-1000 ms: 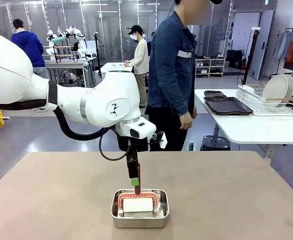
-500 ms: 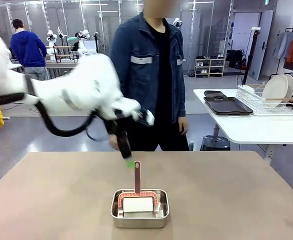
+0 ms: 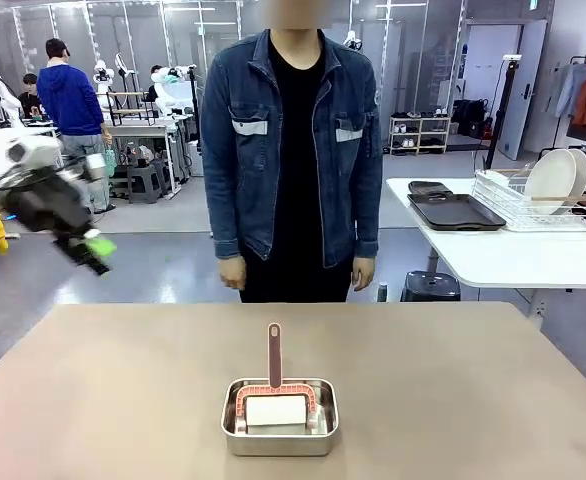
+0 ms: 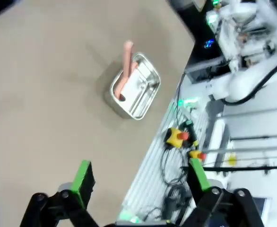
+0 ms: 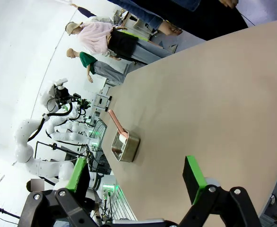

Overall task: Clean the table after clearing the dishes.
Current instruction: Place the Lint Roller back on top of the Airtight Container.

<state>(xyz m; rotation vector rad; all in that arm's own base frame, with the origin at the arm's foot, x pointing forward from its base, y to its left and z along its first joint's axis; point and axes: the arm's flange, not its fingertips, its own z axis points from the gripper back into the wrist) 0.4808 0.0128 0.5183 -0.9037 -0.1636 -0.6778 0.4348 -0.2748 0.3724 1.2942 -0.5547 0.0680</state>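
Note:
On the taupe table (image 3: pixel 453 370) a small steel pan (image 3: pixel 279 418) holds a white sponge pad with a pink handle (image 3: pixel 274 354) standing upright. My left gripper (image 3: pixel 86 250) is blurred in the air beyond the table's left edge, far from the pan. From the left wrist, the left gripper (image 4: pixel 141 177) is open and empty, away from the pan (image 4: pixel 134 92). The right gripper (image 5: pixel 136 177) is open and empty too, with the pan (image 5: pixel 125 146) far off on the table (image 5: pixel 200 94). The dishes (image 3: pixel 558 178), two white plates, stand in a wire rack.
A person (image 3: pixel 291 150) in a denim jacket stands at the table's far edge, hands down. Dark trays (image 3: pixel 456 211) lie on a white side table (image 3: pixel 513 260) at the right, beside the rack. Cables and a yellow button box (image 4: pixel 177 137) sit past the table's near edge.
My left arm has drawn back from the pink handle over the pan and swung up and left off the table. The person has turned to face the table.

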